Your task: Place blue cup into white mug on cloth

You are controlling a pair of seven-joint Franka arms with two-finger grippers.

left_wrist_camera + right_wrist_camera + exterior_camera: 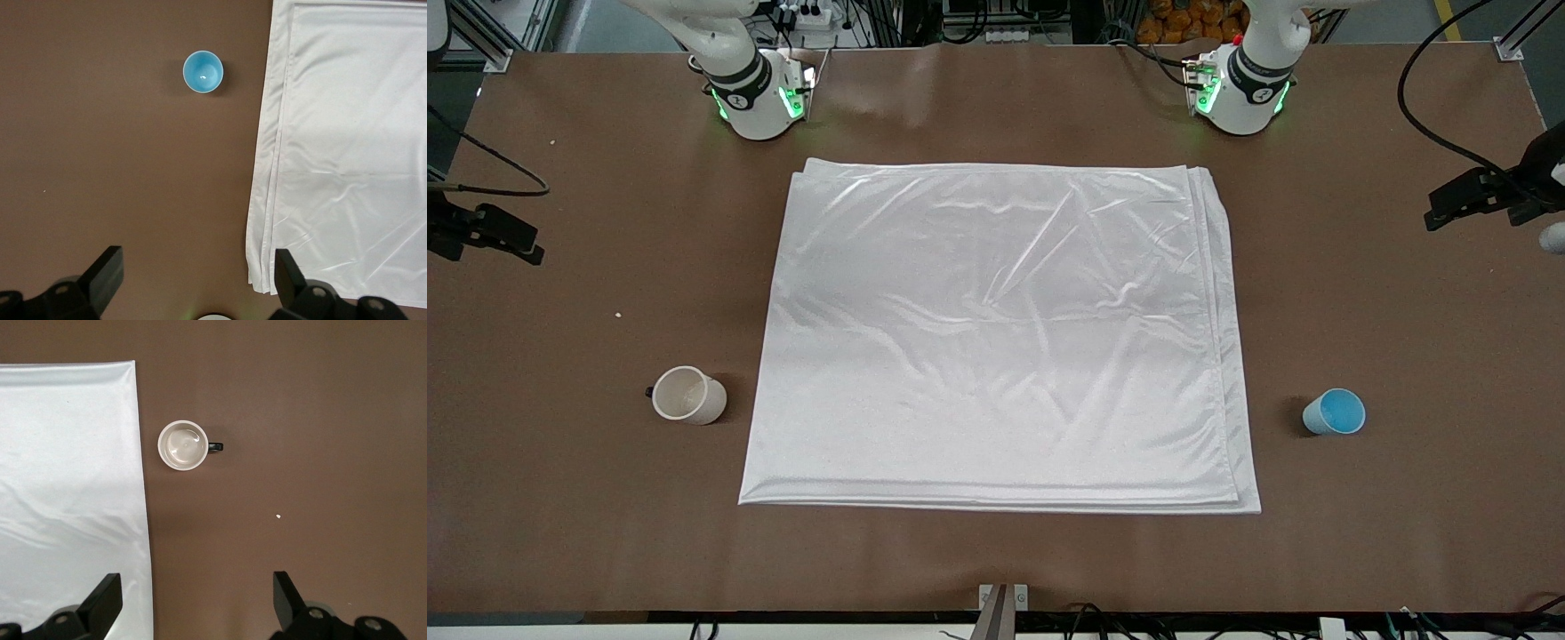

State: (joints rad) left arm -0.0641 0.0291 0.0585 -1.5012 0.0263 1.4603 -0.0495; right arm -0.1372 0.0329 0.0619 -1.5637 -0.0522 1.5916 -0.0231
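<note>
Blue cup (1334, 412) upright on the bare surface (1405, 311), off the cloth (996, 338) toward the left arm's end. Mug (687, 396) upright off the cloth's edge at the right arm's end, so neither vessel is on the cloth yet. Left gripper (193, 280) high above surface near the cup, right gripper (193, 600) likewise near the mug; both fingers spread, empty, seemingly poised to descend.

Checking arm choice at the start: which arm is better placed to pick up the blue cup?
Left. The blue cup stands on bare table toward the left arm's end, beside the cloth, and the open left gripper hangs above that stretch. The white mug stands below the right gripper.
</note>
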